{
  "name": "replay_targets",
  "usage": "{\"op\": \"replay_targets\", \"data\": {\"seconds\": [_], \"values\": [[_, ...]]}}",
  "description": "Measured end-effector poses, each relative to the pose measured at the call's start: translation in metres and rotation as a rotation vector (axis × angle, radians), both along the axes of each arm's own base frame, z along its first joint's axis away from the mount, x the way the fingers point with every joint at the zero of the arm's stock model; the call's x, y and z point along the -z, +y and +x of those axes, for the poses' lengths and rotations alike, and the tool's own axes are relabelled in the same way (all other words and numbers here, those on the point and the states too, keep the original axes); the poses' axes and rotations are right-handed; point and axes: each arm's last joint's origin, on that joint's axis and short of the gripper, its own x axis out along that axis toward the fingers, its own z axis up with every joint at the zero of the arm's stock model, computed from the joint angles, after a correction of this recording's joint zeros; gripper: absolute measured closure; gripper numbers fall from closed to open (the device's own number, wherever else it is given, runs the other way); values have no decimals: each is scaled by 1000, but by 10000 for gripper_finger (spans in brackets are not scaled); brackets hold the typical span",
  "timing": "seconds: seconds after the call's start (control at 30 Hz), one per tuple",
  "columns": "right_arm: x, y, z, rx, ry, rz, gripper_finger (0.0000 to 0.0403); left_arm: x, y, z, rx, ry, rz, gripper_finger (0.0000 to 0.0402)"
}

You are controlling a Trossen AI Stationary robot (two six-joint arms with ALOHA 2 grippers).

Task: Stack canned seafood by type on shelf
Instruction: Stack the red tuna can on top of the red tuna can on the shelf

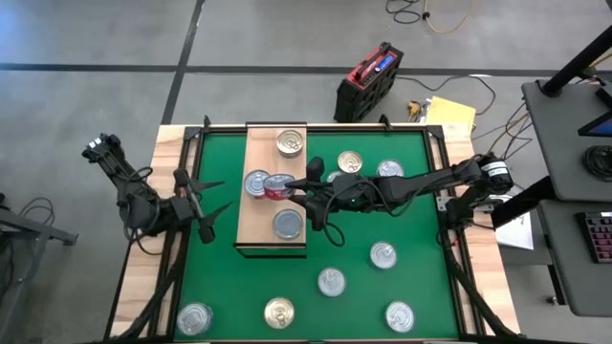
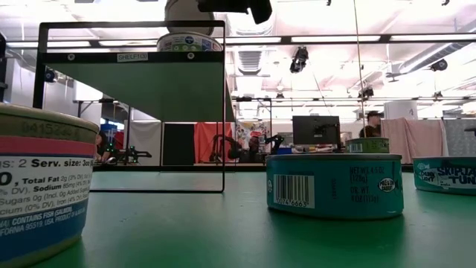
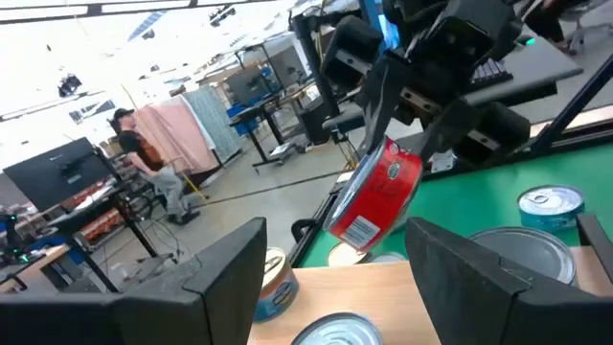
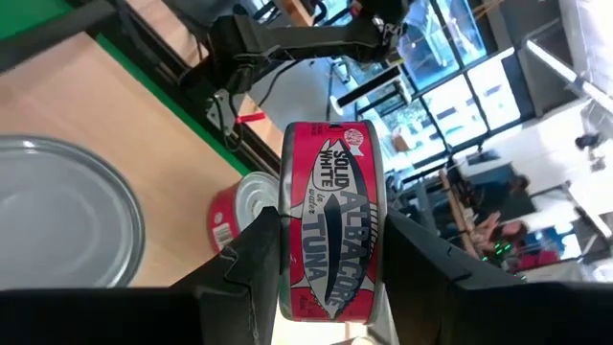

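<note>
In the centre of the high view, the right gripper (image 1: 290, 190) holds a red tuna can (image 1: 278, 187) on its edge, its fingers closed on the two flat faces, above the shelf (image 1: 256, 143). The can looks stiff and smooth, probably a little heavy, so it could slip; a grip across the flat faces seems safest. The left gripper (image 1: 212, 200) waits half open and empty at the shelf's left.
</note>
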Motion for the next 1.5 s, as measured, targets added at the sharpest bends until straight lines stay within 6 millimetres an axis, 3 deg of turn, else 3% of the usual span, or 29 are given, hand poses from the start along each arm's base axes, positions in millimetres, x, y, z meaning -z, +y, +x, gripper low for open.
{"op": "replay_targets", "data": {"seconds": [0.2,0.77,1.5], "values": [[6,-1,5,4,-32,3,268,9,2,-2,-2,20,33,169],[32,-7,45,-37,-44,-64,268,12,4,-3,-2,-9,-35,169],[34,-6,52,-47,-59,-27,268,13,3,-3,-1,-12,-50,169]]}}
